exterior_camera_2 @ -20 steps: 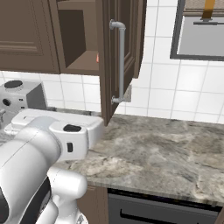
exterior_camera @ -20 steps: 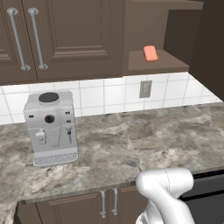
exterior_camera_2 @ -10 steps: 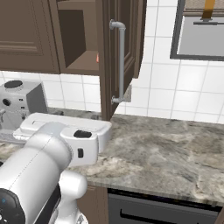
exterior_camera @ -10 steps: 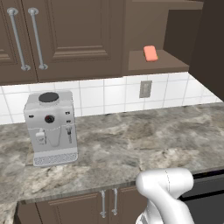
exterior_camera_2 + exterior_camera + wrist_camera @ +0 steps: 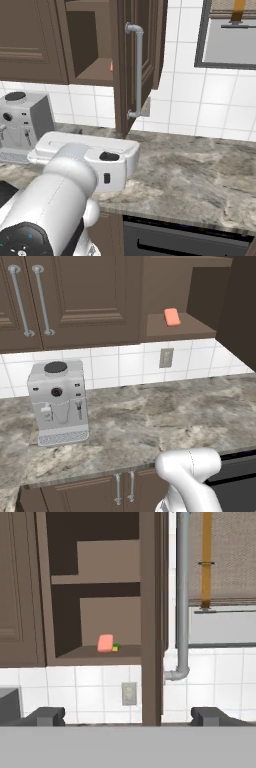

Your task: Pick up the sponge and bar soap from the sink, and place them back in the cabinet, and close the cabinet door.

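Gripper [image 5: 127, 716]: held wide apart, nothing between the tips.
Bar soap [image 5: 105, 643]: laid on the cabinet [image 5: 95, 654] shelf.
Sponge [image 5: 116, 647]: seen just behind the soap.
Cabinet door [image 5: 151, 612]: left open.

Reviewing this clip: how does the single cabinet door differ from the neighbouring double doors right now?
The cabinet door is swung open, showing the shelf with the bar soap; the neighbouring double doors are shut flush. The cabinet door carries one bar handle; the neighbouring double doors show two handles side by side. Both are dark brown recessed-panel wood with vertical silver bar handles.
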{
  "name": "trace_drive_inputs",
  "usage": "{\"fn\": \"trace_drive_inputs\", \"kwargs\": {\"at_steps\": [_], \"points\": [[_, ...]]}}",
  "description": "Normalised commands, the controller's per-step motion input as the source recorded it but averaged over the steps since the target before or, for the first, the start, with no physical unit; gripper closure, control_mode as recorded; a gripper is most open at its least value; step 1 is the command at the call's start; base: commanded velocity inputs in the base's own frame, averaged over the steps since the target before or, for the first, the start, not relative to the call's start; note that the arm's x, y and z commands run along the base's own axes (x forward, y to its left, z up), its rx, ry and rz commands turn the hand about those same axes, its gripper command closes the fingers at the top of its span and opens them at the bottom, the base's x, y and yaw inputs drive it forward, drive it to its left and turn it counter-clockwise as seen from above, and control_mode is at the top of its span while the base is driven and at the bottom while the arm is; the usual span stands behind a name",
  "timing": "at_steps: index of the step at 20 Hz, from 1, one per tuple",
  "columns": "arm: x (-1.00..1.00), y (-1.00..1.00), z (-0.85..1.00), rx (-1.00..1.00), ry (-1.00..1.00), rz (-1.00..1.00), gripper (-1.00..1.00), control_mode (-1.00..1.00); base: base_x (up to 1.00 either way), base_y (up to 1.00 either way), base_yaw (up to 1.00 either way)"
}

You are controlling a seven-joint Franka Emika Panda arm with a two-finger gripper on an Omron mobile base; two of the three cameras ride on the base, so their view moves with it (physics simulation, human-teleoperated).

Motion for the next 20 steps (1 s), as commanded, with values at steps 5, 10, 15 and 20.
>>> {"fn": "trace_drive_inputs", "kwargs": {"at_steps": [5,10,15,20], "points": [[0.00,-0.20,0.00,0.00,0.00,0.06,-1.00,-1.00,0.00,0.00,0.00],[0.00,-0.13,0.00,0.00,0.00,0.09,-1.00,-1.00,0.00,0.00,0.00],[0.04,-0.11,-0.02,0.00,0.00,0.09,-1.00,-1.00,0.00,0.00,0.00],[0.13,-0.07,0.00,0.00,0.00,0.08,-1.00,-1.00,0.00,0.00,0.00]]}}
